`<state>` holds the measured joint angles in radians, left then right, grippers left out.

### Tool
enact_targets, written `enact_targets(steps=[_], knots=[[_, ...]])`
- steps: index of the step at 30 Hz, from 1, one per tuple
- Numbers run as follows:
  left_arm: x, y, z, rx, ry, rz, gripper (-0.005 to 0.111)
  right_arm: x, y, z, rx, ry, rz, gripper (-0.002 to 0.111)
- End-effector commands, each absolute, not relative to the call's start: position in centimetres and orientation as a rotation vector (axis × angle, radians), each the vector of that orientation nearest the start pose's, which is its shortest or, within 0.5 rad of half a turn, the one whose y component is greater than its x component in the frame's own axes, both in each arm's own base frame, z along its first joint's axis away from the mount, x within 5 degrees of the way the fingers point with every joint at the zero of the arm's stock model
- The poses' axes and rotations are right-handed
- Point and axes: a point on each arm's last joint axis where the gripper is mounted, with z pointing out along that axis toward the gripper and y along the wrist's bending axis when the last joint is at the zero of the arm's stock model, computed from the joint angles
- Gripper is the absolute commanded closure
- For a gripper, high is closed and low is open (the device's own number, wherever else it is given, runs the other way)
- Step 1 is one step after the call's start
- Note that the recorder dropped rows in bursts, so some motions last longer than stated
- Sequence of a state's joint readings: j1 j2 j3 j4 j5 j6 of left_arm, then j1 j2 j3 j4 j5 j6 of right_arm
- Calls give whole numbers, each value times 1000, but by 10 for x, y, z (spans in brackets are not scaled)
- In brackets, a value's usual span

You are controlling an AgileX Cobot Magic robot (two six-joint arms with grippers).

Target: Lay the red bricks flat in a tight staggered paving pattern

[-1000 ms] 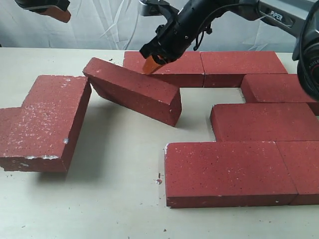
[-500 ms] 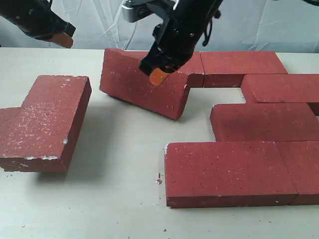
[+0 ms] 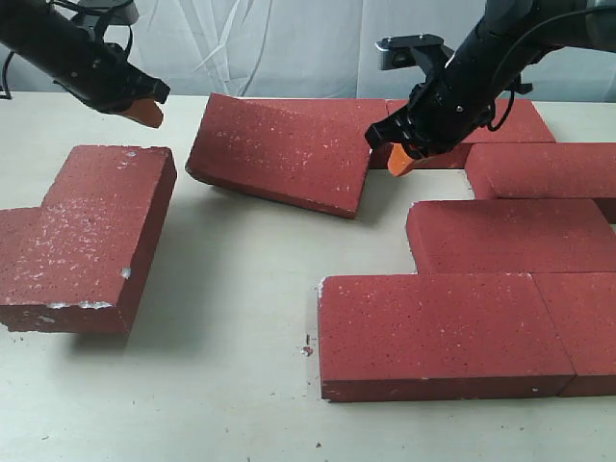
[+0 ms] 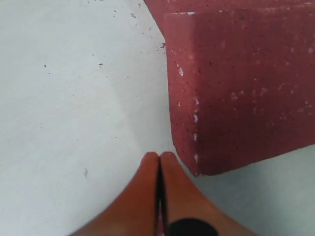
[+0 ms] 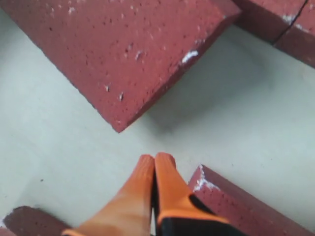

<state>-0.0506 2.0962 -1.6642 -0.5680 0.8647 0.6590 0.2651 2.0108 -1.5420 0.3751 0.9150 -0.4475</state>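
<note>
A red brick (image 3: 279, 149) (image 5: 123, 49) lies tilted in the middle, broad face up, its far edge seemingly propped on the back-row brick (image 3: 385, 108). My right gripper (image 3: 399, 162) (image 5: 156, 158) is shut and empty, hovering just off that brick's right corner, above bare table. Several red bricks lie flat at the right: one (image 3: 544, 168), one (image 3: 510, 236) and a front one (image 3: 443, 332). At the left a big brick (image 3: 91, 231) (image 4: 241, 88) leans on another (image 3: 14, 231). My left gripper (image 3: 144, 111) (image 4: 159, 156) is shut, empty, above the table behind it.
A gap of bare table (image 3: 423, 188) lies between the tilted brick and the flat bricks at the right. Beige tabletop (image 3: 231, 318) stretches between the left and right brick groups. A white cloth backdrop (image 3: 289, 48) hangs behind the table.
The middle brick was tipped up on edge and has fallen backward with its broad face up. My right gripper moved right, off the brick. My left gripper came lower and to the right.
</note>
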Motion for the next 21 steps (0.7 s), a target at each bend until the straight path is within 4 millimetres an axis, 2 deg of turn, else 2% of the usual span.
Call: enact_targets(steps=[1, 6, 11, 21], knots=[[462, -64, 204, 514, 2532, -522, 107, 405, 138, 207, -709, 2656, 412, 109], [465, -76, 199, 586, 2491, -568, 107, 412, 135, 189, -740, 2675, 341, 109], [470, -88, 188, 605, 2484, -517, 107, 419, 139, 171, -694, 2672, 362, 109], [477, -92, 173, 610, 2467, -434, 107, 425, 143, 143, -671, 2693, 403, 109]])
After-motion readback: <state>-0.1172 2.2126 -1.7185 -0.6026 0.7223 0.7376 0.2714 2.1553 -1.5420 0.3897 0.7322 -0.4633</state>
